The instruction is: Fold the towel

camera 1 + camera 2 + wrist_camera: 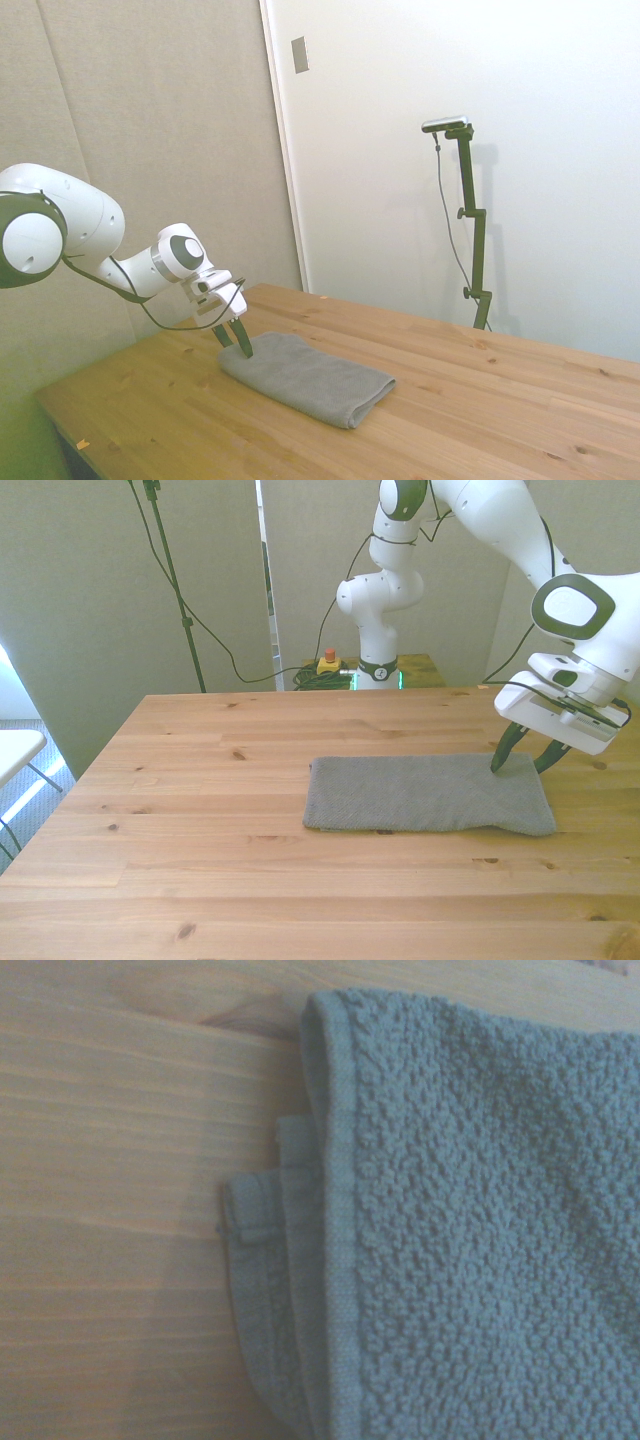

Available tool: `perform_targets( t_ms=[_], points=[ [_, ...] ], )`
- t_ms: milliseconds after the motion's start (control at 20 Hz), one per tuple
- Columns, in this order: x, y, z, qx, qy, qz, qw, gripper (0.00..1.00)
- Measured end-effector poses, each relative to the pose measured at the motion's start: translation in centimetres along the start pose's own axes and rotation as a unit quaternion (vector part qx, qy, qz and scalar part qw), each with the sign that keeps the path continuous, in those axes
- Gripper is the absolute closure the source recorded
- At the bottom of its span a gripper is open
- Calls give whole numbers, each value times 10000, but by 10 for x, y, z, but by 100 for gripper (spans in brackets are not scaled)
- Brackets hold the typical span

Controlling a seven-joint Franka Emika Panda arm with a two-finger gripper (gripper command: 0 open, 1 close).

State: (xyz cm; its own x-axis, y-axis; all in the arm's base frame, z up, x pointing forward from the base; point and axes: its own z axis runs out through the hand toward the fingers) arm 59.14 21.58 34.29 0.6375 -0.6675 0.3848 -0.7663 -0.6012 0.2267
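Hovering with fingers spread, the gripper (520,761) stands over one short end of the towel (425,794), whose long axis runs away toward the front view's left.

Fingers (499,753) spread, arm low

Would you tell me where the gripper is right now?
The gripper hangs open at the front view's right, its fingertips at the grey towel's right-hand end, above the wooden table.
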Motion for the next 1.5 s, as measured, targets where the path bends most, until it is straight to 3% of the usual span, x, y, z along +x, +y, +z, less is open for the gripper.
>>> perform_targets(
  t_ms=[350, 600, 900, 1150, 1500],
  points=[
    [1, 6, 2, 112, -28, -86, 9999, 100],
    [25, 28, -20, 413, -48, -14, 9991, 100],
    [70, 86, -55, 807, -323, 257, 9959, 100],
    [135, 147, -67, 1189, -608, 573, 9894, 100],
    [190, 217, -45, 1410, -891, 933, 9816, 100]
  ],
)
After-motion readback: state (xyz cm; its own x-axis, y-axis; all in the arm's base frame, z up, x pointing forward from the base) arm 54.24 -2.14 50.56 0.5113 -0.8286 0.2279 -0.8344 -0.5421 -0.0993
